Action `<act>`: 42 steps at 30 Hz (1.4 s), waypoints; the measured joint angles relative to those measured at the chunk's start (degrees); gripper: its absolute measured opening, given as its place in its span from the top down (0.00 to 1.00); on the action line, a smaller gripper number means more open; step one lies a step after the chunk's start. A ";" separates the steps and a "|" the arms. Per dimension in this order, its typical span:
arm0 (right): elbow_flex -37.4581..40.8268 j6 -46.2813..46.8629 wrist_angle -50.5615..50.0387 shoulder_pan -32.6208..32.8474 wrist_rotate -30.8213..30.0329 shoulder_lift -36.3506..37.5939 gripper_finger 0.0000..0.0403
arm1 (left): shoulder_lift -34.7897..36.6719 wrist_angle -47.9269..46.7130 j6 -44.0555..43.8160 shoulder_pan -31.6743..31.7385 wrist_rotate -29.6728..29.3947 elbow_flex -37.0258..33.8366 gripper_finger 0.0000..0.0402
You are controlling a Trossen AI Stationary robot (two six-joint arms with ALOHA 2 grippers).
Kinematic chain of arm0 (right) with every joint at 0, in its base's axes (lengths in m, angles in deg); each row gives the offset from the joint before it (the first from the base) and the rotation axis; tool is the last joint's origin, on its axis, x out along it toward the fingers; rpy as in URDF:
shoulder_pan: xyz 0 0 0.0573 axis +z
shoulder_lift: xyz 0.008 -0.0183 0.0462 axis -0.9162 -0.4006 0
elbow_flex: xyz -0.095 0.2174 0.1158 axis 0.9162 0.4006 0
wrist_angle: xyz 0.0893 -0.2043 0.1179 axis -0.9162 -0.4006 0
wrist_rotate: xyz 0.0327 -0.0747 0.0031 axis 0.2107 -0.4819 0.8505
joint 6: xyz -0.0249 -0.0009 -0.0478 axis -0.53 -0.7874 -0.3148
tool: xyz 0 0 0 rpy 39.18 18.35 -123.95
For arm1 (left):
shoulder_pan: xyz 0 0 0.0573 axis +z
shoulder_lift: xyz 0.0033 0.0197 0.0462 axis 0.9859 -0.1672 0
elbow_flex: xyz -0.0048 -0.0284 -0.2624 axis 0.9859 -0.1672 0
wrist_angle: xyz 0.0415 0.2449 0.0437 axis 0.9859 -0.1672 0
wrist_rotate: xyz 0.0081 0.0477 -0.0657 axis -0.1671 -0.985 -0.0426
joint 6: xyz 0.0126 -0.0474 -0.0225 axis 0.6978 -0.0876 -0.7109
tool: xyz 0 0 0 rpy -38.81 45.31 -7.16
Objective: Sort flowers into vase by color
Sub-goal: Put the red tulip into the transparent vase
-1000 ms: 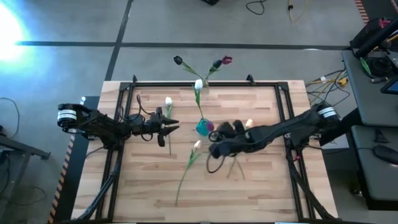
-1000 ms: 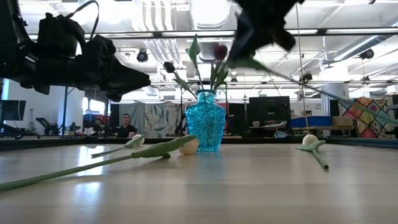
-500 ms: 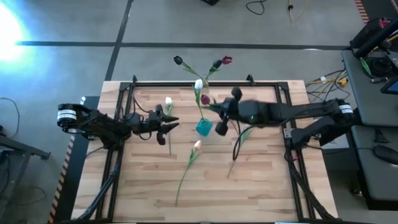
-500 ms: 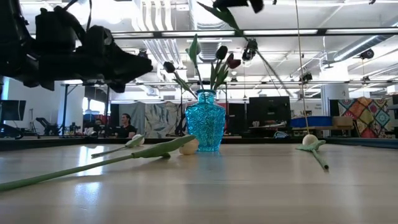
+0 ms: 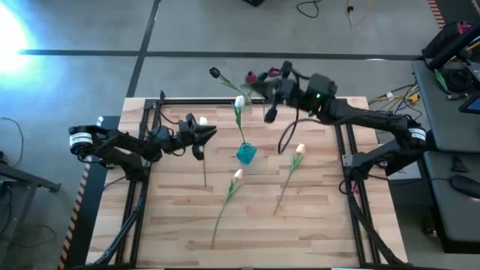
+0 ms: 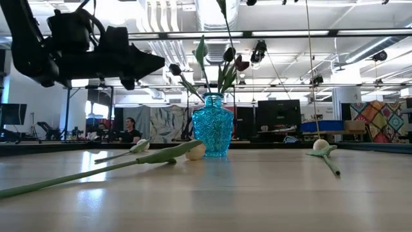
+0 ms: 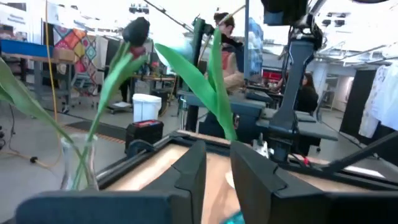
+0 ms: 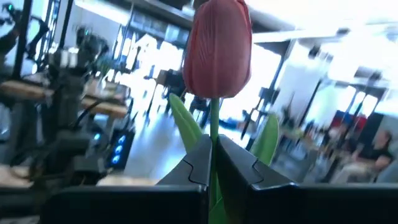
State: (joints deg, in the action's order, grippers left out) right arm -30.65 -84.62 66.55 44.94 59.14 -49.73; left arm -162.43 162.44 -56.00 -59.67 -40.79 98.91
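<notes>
vase [image 5: 245, 154]: dark tulips in
right claw [image 8: 211, 163]: clamped on maroon tulip [image 8: 217, 46], above vase
left claw [image 7: 216, 163]: narrow gap, empty
table [image 5: 315, 225]: three pale tulips left

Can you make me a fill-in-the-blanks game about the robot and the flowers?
1. The vase on the table is colored ____.
2. The right gripper is shut on the stem of a dark red ____.
3. The number of flowers lying flat on the table is ____.
4. The left gripper hovers over the flower with the ____ head.

Missing words: blue; tulip; three; white
</notes>
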 joint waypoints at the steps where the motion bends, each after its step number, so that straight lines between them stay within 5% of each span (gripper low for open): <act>1: 0.00 -0.02 1.63 -1.55 1.49 -0.25 0.97 | 0.00 0.00 -0.01 0.54 0.27 0.29 0.87; 10: -0.67 10.23 15.31 -11.08 10.94 -5.03 0.97 | 0.02 -0.28 0.18 1.54 1.64 1.06 0.99; 27: -15.70 11.13 12.84 -13.28 13.79 -19.79 0.97 | 0.02 -0.57 1.78 1.54 1.65 0.97 1.00; 42: -16.17 14.62 12.20 -15.39 13.84 -25.64 0.97 | 0.04 -2.60 3.29 1.54 1.60 0.91 1.00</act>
State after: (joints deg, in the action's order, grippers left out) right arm -46.83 -70.00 78.74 29.55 72.98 -75.36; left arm -162.38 159.84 -52.71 -58.13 -39.19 99.81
